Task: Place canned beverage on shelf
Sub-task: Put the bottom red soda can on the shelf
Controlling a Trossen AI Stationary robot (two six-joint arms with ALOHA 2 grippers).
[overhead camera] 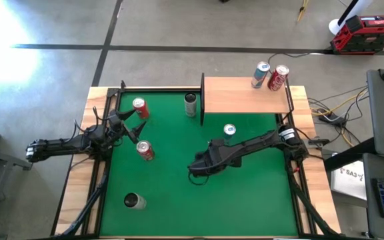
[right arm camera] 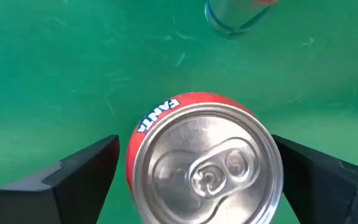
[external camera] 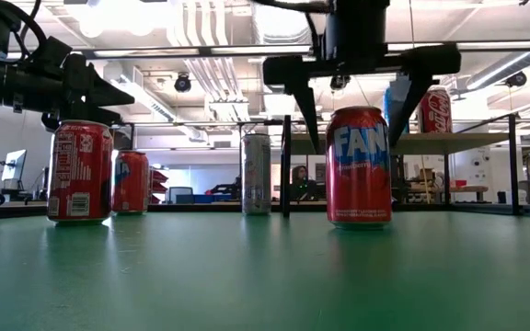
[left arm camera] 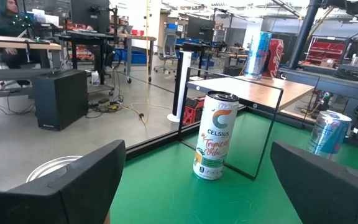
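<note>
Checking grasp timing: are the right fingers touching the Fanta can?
Apart. The low view shows the right gripper straddling the Fanta can, with background visible between each finger and the can's sides.

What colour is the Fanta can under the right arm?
Red Fanta can with blue lettering; clearest in the low view.

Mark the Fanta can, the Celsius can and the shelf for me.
Fanta can [right arm camera: 205, 163]: right wrist view, silver lid.
Celsius can [left arm camera: 215, 145]: left wrist view, middle of its label.
shelf [overhead camera: 235, 93]: high view, bare wood of the board.

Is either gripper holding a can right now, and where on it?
Nothing is held. The right gripper straddles the red Fanta can with open fingers clear of its sides; the left gripper is open and empty.
</note>
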